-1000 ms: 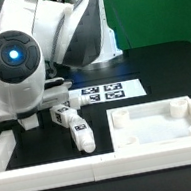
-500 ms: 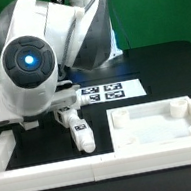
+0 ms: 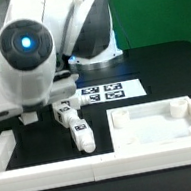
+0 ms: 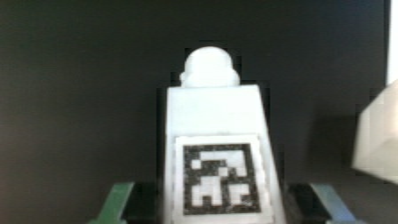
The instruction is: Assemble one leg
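Observation:
In the wrist view a white leg (image 4: pixel 217 150) with a black-and-white tag lies on the black table, its rounded tip pointing away from the camera. My gripper (image 4: pixel 219 207) is closed on it and holds it. The green finger (image 4: pixel 121 202) and the blue finger (image 4: pixel 322 200) stand on either side of it. In the exterior view two white tagged legs (image 3: pixel 64 114) (image 3: pixel 82 136) lie in front of the arm. The arm's round housing (image 3: pixel 25 50) hides the gripper there, so I cannot tell which leg it holds.
The large white square panel with recesses (image 3: pixel 158 125) lies at the exterior view's right. White border rails (image 3: pixel 52 175) run along the front and the left. The marker board (image 3: pixel 105 92) lies behind the legs. A white edge (image 4: pixel 379 140) shows beside the leg in the wrist view.
The arm's round housing has risen and swung a little toward the exterior view's right. The two legs, the panel and the rails have not moved.

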`<state>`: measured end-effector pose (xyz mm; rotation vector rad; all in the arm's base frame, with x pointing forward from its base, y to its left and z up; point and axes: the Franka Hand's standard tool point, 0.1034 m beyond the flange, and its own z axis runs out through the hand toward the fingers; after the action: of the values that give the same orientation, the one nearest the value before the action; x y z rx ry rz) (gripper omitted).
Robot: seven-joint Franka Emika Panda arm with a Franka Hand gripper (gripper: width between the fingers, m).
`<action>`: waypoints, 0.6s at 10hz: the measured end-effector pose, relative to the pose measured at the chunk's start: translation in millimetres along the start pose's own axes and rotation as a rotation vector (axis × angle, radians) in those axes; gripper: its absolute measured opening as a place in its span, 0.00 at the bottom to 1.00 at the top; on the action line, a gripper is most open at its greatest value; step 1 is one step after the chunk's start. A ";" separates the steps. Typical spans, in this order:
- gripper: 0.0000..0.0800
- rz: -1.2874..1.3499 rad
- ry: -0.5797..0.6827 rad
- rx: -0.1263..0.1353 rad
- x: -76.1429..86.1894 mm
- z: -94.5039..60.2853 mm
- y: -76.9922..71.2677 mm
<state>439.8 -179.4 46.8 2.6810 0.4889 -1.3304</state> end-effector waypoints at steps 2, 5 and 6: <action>0.36 0.015 0.060 0.022 -8.4 -46.8 -17.4; 0.36 0.024 0.272 0.018 -9.9 -61.5 -18.0; 0.36 0.022 0.335 0.009 -4.6 -65.5 -15.1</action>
<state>481.8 -150.6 91.0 2.9186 0.4814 -0.8798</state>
